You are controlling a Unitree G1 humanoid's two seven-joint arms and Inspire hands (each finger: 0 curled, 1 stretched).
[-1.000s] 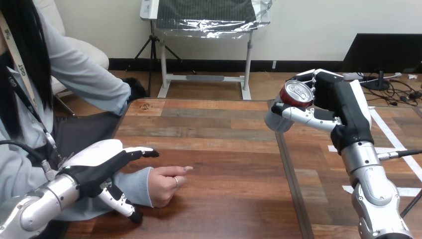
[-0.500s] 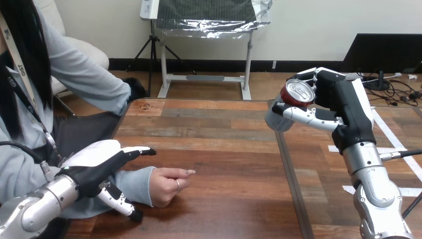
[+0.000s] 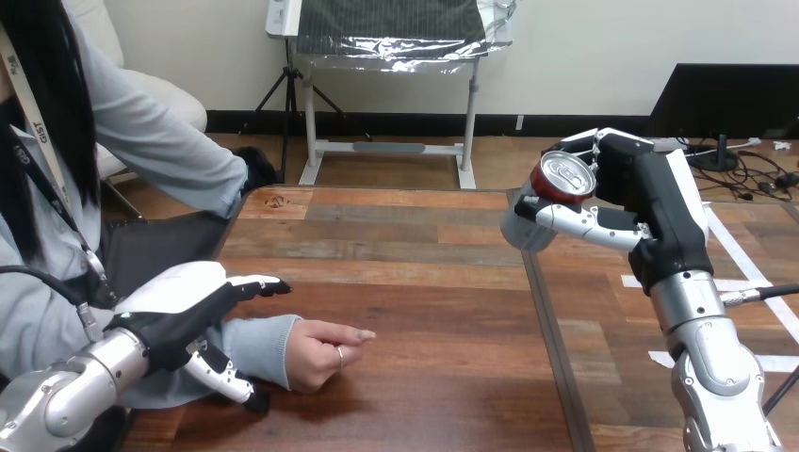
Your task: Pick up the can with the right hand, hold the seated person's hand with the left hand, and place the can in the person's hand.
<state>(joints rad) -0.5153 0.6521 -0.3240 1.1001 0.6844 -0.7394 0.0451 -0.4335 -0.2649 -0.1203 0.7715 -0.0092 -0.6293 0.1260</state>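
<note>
Table (image 3: 433, 282): wooden, filling the lower two thirds of the frame. It is the rest for the person's arm and the ground the handover crosses.
Person's forearm (image 3: 259, 341): lies flat on the table at lower left in a light sleeve, likely laid there so the wrist can be steadied.
Left hand (image 3: 184, 306): lower left, over the sleeve just behind the wrist. Its fingers reach straight out over the top and its thumb points down at the near side. It brackets the forearm but is relaxed, not closed round it, so I judge the holding step is not yet done.
Right hand (image 3: 655, 202): right of centre, raised well above the table and clenched round the can, with fingers behind and thumb across the front. It looks ready to carry leftward.
Person's hand (image 3: 325, 348): lower centre-left, resting on the table as a loose fist with one finger out. The palm is not up, so there is nowhere yet to set a can.
Can (image 3: 562, 177): red with a silver top, tilted toward the camera in the right hand and well apart from the person's hand.
Table seam (image 3: 551, 330): a dark line running down the frame below the can. It is flat and no obstacle.
White tape (image 3: 754, 273): strips at far right, out of the way.
Path: bare wood lies between can and fist. The closed fist is the likely hindrance.
</note>
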